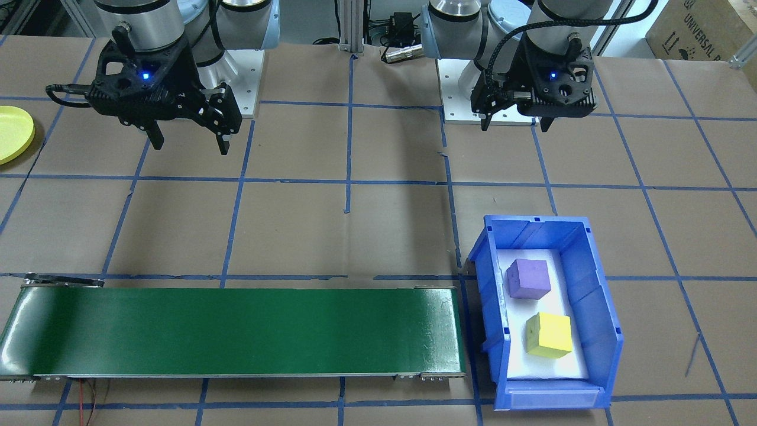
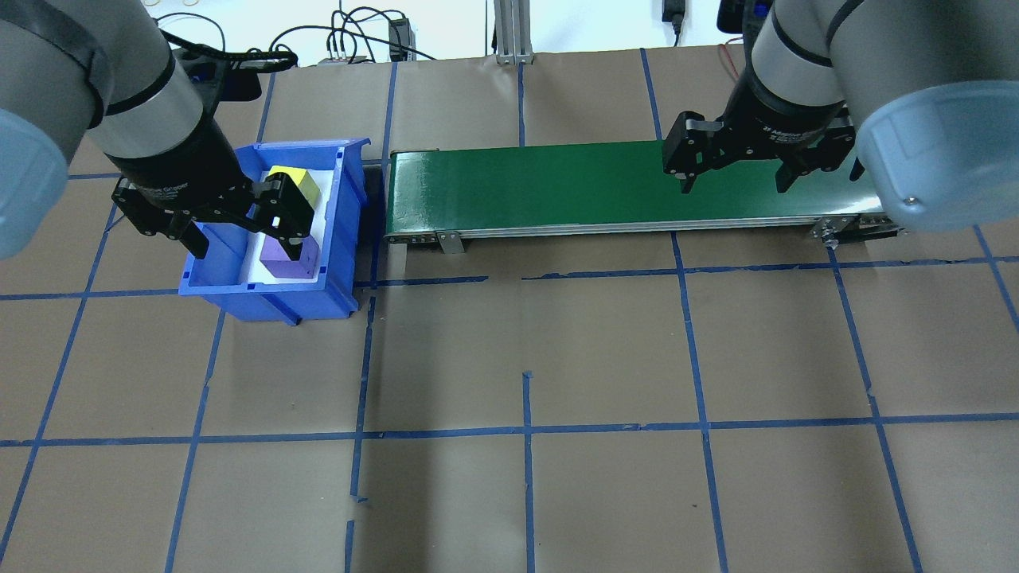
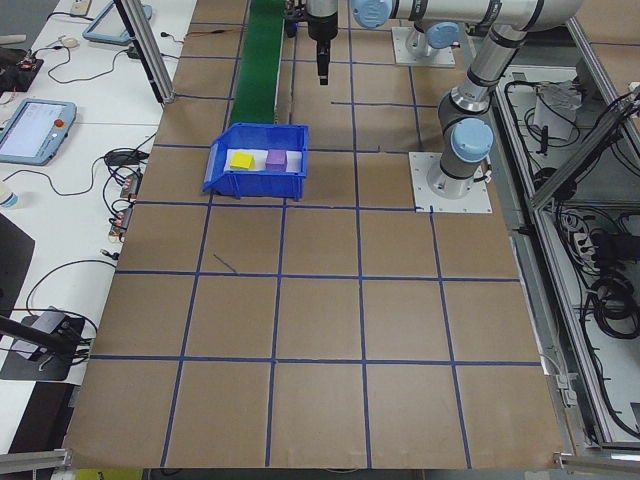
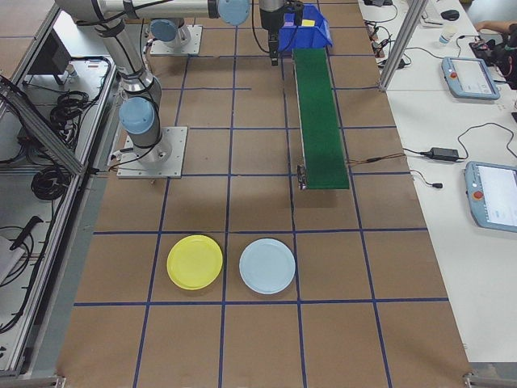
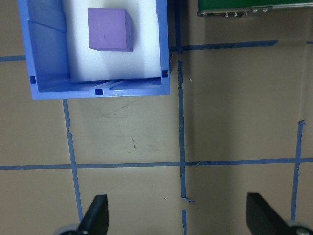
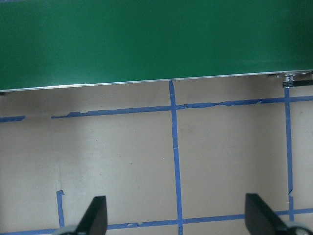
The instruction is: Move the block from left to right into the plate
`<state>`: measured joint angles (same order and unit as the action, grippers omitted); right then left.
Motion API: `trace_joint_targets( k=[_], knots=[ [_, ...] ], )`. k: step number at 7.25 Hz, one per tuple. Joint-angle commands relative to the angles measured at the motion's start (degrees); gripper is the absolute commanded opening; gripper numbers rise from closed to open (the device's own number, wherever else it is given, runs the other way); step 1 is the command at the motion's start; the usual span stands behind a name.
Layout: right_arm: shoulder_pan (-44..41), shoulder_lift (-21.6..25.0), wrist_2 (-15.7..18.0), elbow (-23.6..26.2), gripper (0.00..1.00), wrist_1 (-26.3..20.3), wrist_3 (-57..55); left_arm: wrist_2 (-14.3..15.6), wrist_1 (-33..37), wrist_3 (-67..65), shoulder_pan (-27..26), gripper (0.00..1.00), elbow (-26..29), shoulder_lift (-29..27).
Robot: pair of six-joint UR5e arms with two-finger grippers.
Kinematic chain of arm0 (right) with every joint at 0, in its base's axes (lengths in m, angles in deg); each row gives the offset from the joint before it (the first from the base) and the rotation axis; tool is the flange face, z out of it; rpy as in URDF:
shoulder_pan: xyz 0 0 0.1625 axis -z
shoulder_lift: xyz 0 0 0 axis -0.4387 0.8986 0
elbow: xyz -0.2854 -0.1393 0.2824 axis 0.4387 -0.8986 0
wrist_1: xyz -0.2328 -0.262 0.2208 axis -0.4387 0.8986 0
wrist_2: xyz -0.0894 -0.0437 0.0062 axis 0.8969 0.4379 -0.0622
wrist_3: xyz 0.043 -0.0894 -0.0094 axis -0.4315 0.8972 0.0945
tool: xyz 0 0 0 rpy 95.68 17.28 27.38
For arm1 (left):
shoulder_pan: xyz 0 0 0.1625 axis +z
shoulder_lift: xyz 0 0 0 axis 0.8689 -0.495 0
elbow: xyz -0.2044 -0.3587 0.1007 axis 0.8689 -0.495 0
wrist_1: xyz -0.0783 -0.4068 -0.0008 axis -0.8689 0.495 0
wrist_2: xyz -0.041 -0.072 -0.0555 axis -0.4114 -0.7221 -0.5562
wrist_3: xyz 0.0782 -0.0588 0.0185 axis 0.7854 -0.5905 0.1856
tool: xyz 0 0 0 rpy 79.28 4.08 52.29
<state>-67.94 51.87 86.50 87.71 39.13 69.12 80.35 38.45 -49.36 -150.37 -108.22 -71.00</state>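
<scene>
The left gripper (image 2: 235, 231) hangs spread wide and empty. The purple block (image 1: 528, 278) sits in the blue bin (image 1: 597, 296), at 12 o'clock from the yellow block (image 1: 549, 335). It should drop straight down over one block. The right gripper (image 2: 736, 169) waits spread above the table beside the green belt (image 2: 557, 187). The plate (image 4: 195, 262) lies far off.

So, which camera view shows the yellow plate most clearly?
The exterior right view: the yellow plate lies there whole on the table, beside a pale blue plate. The front-facing view catches only part of it at its left edge. The overhead, exterior left and both wrist views do not show it.
</scene>
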Motion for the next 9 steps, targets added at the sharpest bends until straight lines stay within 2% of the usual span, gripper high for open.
trace_joint_targets(
  k=[1,3,6,8,9],
  knots=[
    [0.0,0.0,0.0,0.0,1.0,0.0,0.0,0.0,0.0,0.3,0.0,1.0,0.0,0.0],
    [0.0,0.0,0.0,-0.1,1.0,0.0,0.0,0.2,-0.4,0.4,0.1,1.0,1.4,0.0],
    [0.0,0.0,-0.1,-0.1,1.0,0.0,0.0,0.7,-0.5,4.7,1.0,1.0,0.6,-0.3],
    [0.0,0.0,-0.1,-0.1,1.0,0.0,0.0,0.5,-0.6,6.5,3.9,1.0,0.4,-0.8],
    [0.0,0.0,-0.1,-0.1,1.0,0.0,0.0,0.5,-1.3,8.4,4.9,1.0,1.0,-3.0]
  ],
)
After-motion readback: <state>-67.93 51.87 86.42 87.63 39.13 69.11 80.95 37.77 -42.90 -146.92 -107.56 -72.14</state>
